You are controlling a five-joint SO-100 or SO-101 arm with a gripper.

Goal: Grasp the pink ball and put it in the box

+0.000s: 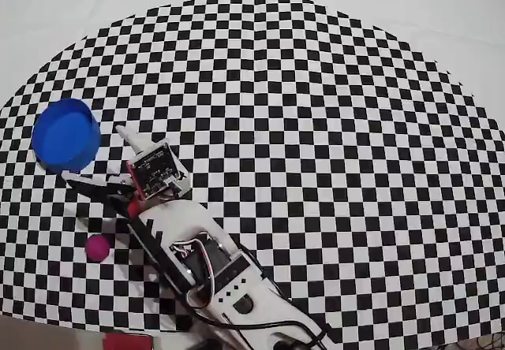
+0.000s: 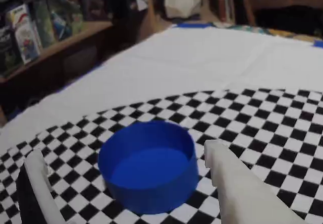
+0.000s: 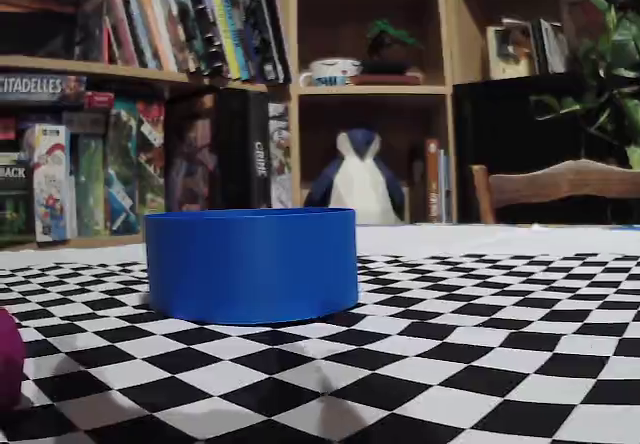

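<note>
Plainly the pink ball (image 1: 98, 247) lies free on the checkered table (image 1: 316, 129), low and left in the overhead view, well apart from the blue box (image 1: 66, 135) and off to the side of the arm; the fixed view catches only its edge at the left border (image 3: 8, 369). The tool (image 1: 96, 155) has its fingers spread apart with nothing between them, and it points toward the box, not the ball; the wrist view shows the box (image 2: 149, 166) sitting between the two white fingers (image 2: 229, 171). The ball looks small, light and matte, so it should not slip much, but being round it will likely roll if nudged. I judge the safest hold is across its widest middle, fingers coming down on either side and closing evenly.
</note>
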